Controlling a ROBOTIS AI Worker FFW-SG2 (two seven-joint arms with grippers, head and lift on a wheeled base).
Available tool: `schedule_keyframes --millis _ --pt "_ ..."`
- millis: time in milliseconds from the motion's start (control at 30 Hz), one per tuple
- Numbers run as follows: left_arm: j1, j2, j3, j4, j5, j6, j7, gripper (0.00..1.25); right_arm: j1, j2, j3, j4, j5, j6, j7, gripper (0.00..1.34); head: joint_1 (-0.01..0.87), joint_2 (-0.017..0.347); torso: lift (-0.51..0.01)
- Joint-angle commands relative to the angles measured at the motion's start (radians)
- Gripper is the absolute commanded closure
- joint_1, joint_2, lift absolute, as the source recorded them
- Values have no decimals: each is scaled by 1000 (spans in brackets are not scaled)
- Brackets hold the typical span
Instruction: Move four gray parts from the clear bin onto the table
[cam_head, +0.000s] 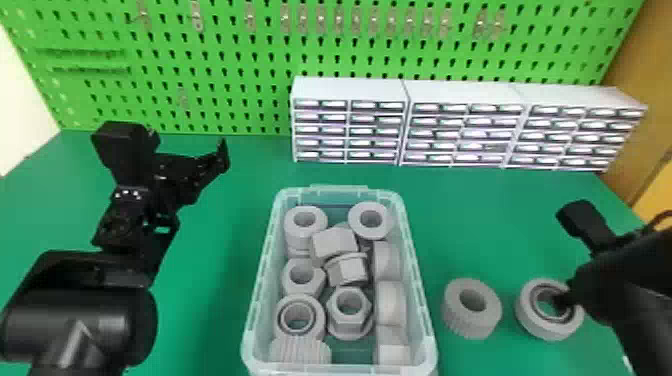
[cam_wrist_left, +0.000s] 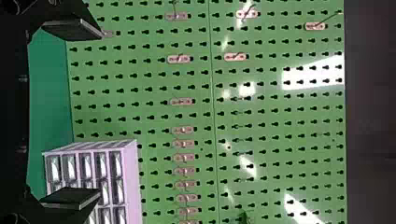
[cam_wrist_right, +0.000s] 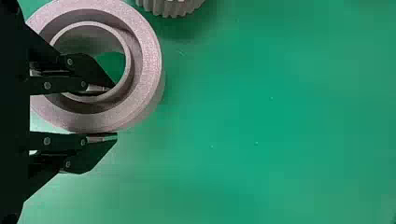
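In the head view, the clear bin (cam_head: 422, 320) holds several gray nuts and rings, such as a flanged hex nut (cam_head: 364, 320). Right of it on the green table lies a ribbed gray part (cam_head: 467, 325). Farther right is a gray ring with an inner collar (cam_head: 542, 332), at the right gripper (cam_head: 564, 301). In the right wrist view, the right gripper (cam_wrist_right: 115, 113) has one finger inside the opening of the gray ring (cam_wrist_right: 152, 60) and one against its outside, shut on its wall. The left gripper (cam_head: 202, 170) is over the table, left of the bin; its own wrist camera shows the left gripper (cam_wrist_left: 79, 113) wide open.
White drawer cabinets (cam_head: 350, 90) stand along the back right of the green table (cam_head: 215, 225). Behind them rises a green pegboard (cam_head: 225, 65) with small hooks. The ribbed part sits between the bin and the ring.
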Motion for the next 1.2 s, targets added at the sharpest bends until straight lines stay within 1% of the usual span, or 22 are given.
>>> schedule_keyframes --millis 0,200,400,767,833,867,967,1000,1167 --pt "1 0 -2 -1 0 4 0 102 -4 0 -2 21 0 -8 -1 1251 686 26 -50" --pt "-1 0 -3 1 0 6 0 102 -11 -5 2 45 -6 -11 -11 1251 686 26 -50" --pt "-1 0 -5 1 0 7 0 102 -16 -5 5 57 -29 -11 -29 1250 686 26 -50" --pt "-1 0 -6 1 0 7 0 102 -24 -2 42 73 -57 -11 -77 1242 686 26 -50" --pt "-1 0 -6 1 -2 7 0 102 -25 -2 48 76 -57 -11 -80 1222 686 26 -50" --pt "-1 0 -6 1 -2 7 0 102 -27 -2 50 77 -57 -11 -81 1196 686 26 -50" --pt "-1 0 -6 1 -2 7 0 102 -28 -2 53 82 -57 -9 -83 1035 686 26 -50" --pt "-1 0 -6 1 -2 7 0 102 -28 -2 53 82 -54 -5 -83 957 686 26 -50" --pt "-1 0 -6 1 -2 7 0 102 -31 -2 75 82 -25 -2 -83 728 686 26 -50"
